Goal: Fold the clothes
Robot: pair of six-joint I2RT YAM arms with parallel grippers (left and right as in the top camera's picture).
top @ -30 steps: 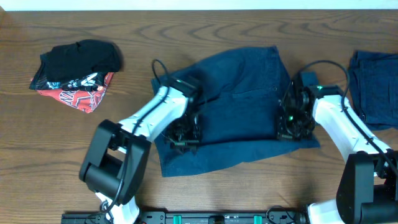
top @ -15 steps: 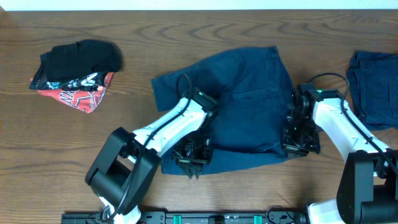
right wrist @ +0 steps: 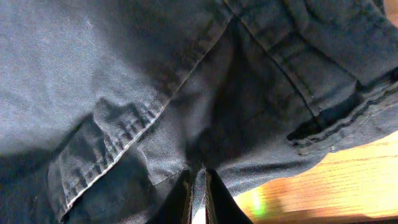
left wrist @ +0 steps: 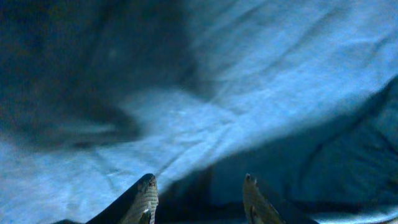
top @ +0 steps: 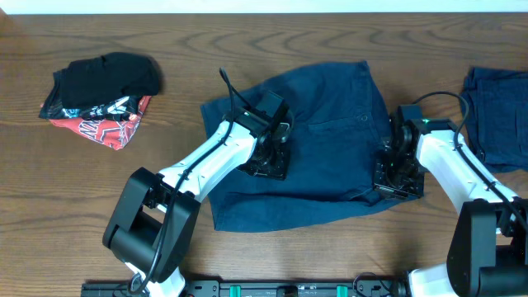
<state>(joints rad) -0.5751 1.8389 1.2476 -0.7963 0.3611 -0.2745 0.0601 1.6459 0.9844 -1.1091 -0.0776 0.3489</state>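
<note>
A dark blue pair of shorts (top: 330,140) lies spread in the middle of the table. My left gripper (top: 268,161) hovers over its left part; in the left wrist view its fingers (left wrist: 199,199) are apart with only blue cloth (left wrist: 261,74) below them. My right gripper (top: 396,177) is at the shorts' lower right edge. In the right wrist view its fingers (right wrist: 198,186) are pinched on a fold of the denim (right wrist: 124,81).
A folded pile of black and red clothes (top: 103,99) lies at the far left. Another folded blue garment (top: 499,115) lies at the right edge. Bare wooden table (top: 74,190) shows in front and to the left.
My left gripper has moved up from the shorts' front edge onto their middle left. The front edge still has a long fold along it. My right gripper has barely moved.
</note>
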